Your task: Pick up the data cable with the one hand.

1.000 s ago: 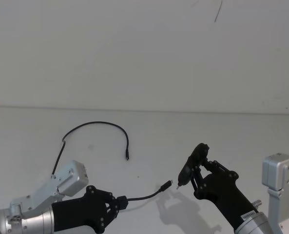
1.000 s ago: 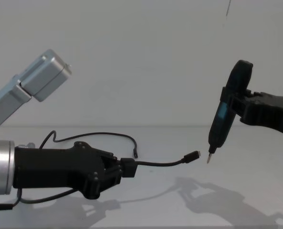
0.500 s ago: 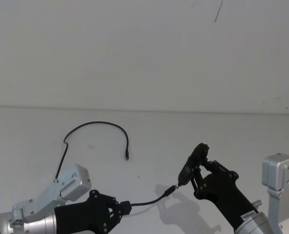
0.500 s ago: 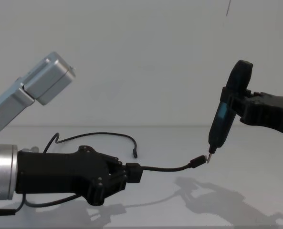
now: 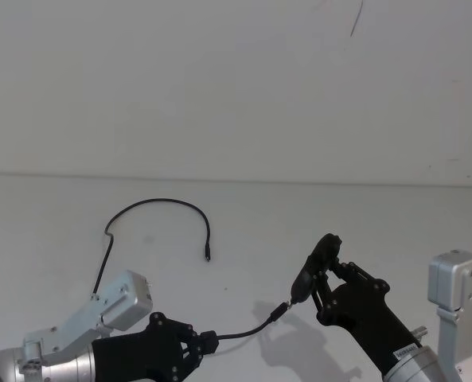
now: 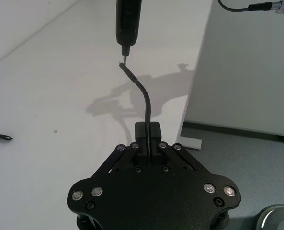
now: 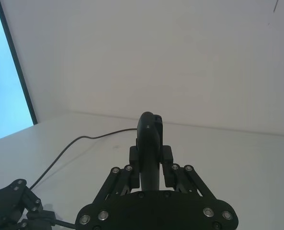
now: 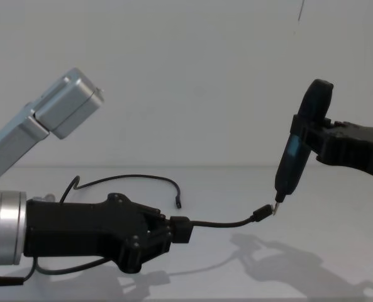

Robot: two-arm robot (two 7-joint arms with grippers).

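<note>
Between pincers, thin black data cable

It looks like a robot test lab: a bare white surface, a plain white wall behind, and a grey floor beside it.

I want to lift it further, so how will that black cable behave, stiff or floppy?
Probably floppy overall: the cable curves upward from the left gripper and trails in a loose loop on the table. Its short free end holds its shape, so likely springy there. Being so thin, it looks light and should drag along easily.
</note>
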